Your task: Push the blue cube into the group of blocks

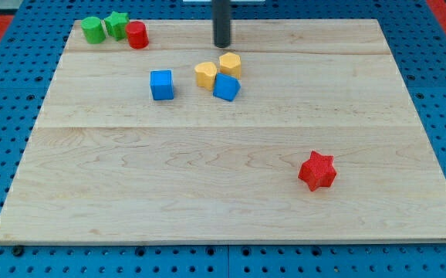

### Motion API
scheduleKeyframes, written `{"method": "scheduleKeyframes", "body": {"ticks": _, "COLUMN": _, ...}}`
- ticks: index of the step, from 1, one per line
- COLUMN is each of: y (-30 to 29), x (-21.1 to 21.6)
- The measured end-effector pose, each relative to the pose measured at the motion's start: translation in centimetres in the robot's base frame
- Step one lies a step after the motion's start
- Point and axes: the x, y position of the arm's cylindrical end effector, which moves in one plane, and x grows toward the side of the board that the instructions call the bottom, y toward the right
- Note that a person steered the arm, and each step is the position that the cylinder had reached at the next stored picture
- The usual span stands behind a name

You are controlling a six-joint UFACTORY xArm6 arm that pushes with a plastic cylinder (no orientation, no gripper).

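A blue cube [161, 85] sits alone on the wooden board, left of centre in the upper half. To its right is a tight group: a yellow heart-shaped block [205, 75], a yellow hexagonal block [230, 64] and a second blue block [226, 87], tilted. My tip [221, 45] stands near the view's top, just above the yellow hexagonal block and up and to the right of the lone blue cube. It touches no block.
At the top left corner stand a green cylinder [93, 29], a green star [116, 24] and a red cylinder [137, 35], close together. A red star [317, 171] lies at the lower right. The board [231, 193] lies on blue pegboard.
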Motion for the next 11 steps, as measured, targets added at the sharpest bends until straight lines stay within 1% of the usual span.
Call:
{"method": "scheduleKeyframes", "body": {"ticks": 1, "y": 0.3, "x": 3.8}}
{"method": "scheduleKeyframes", "body": {"ticks": 2, "y": -0.6, "x": 8.6}}
{"method": "scheduleKeyframes", "body": {"ticks": 3, "y": -2.9, "x": 5.4}}
{"method": "scheduleKeyframes", "body": {"ticks": 4, "y": -7.7, "x": 5.6}}
{"method": "scheduleKeyframes", "body": {"ticks": 5, "y": -7.9, "x": 7.4}}
{"method": "scheduleKeyframes", "body": {"ticks": 6, "y": -14.7, "x": 7.8}}
{"method": "scheduleKeyframes", "body": {"ticks": 7, "y": -17.4, "x": 8.5}}
{"method": "scheduleKeyframes", "body": {"ticks": 8, "y": -17.6, "x": 11.6}}
{"method": "scheduleKeyframes", "body": {"ticks": 9, "y": -17.3, "x": 12.5}}
{"method": "scheduleKeyframes", "body": {"ticks": 10, "y": -18.9, "x": 14.4}}
{"method": "scheduleKeyframes", "body": {"ticks": 11, "y": -12.5, "x": 12.6}}
